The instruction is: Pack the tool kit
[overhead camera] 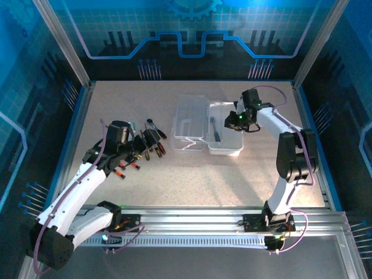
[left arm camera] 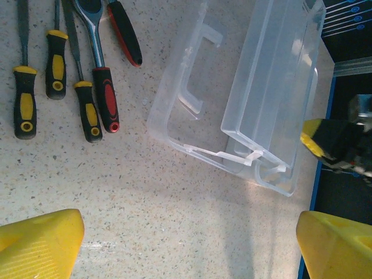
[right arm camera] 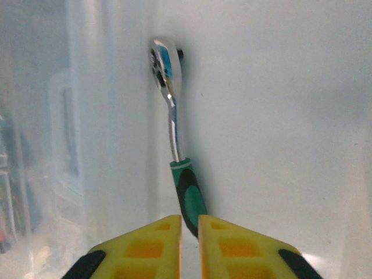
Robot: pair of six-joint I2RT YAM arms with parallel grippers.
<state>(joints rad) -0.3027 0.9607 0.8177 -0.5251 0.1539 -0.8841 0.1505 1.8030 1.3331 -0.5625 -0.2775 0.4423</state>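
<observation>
**A:** What carries it all?

**B:** A speckled beige table top (overhead camera: 203, 180), with a ribbed aluminium rail (overhead camera: 203, 218) along its near edge. Blue-lit wall panels (overhead camera: 52, 58) stand around it, printed with circuit lines, and part of a gear outline shows at the far side.

**A:** Any writing?

**B:** Any marks on the tool handles are too small to read.

**A:** Where is the kit?

**B:** The clear whitish rectangular plastic case (overhead camera: 192, 116) lies open toward the far edge, its two halves side by side. In the right half, a silver ratchet wrench with a green-and-black handle (right arm camera: 174, 116) lies close along one wall. Between the case and the table's left edge, yellow-and-black-handled screwdrivers (left arm camera: 26, 104) lie side by side with a red-and-black-handled ratchet (left arm camera: 104, 96).

**A:** And the pincers?

**B:** The left pincer (left arm camera: 186, 250) hangs over bare table near those tools, its yellow fingers wide apart and holding nothing. The right pincer (right arm camera: 190, 244) is above the case's right half. Its yellow fingers are drawn together, clear of the green handle.
</observation>
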